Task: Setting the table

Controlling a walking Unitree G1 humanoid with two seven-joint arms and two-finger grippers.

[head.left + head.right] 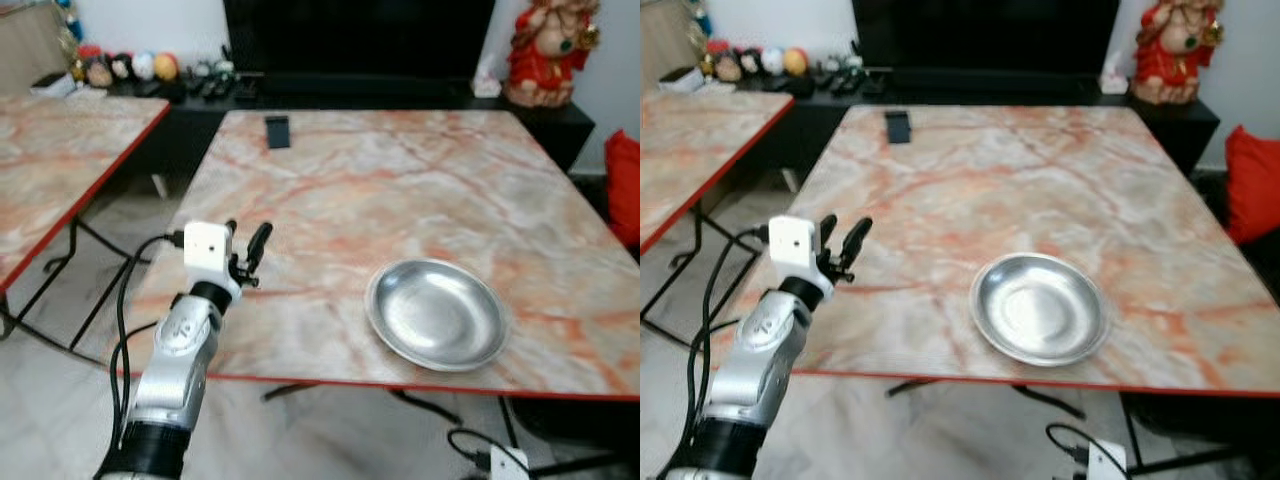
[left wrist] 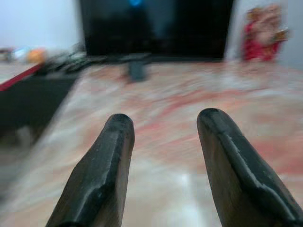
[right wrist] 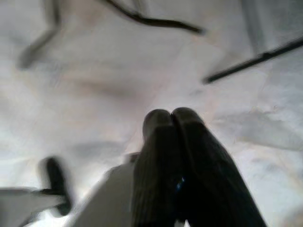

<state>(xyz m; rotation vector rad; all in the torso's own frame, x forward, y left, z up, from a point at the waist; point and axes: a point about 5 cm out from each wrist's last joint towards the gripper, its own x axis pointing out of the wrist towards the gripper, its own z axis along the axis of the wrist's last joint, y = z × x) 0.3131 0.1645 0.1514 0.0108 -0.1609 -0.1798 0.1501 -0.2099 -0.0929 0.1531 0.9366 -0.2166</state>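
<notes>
Steel plate (image 1: 437, 313) is sitting on the marble table (image 1: 380, 190); left claw (image 1: 243, 246) is hovering well to its left, fingers spread wide, empty.

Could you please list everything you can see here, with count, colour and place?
Steel plate: one, silver, on the near right part of the marble table, empty.
Marble table: one, pink-orange veined with a red edge, in front of the robot.
Second table: one, same marble pattern, to the left.
Phone: one, black, flat at the table's far side.
Television: one, black, on a low black stand behind the table.
Statue: one, red and gold, right end of the stand.
Small figures: several, mixed colours, left end of the stand.
Cushion: one, red, far right.
Left gripper: raised over the table's near left edge, fingers apart.
Right gripper: hanging low, pointing at the floor, fingers together.
</notes>
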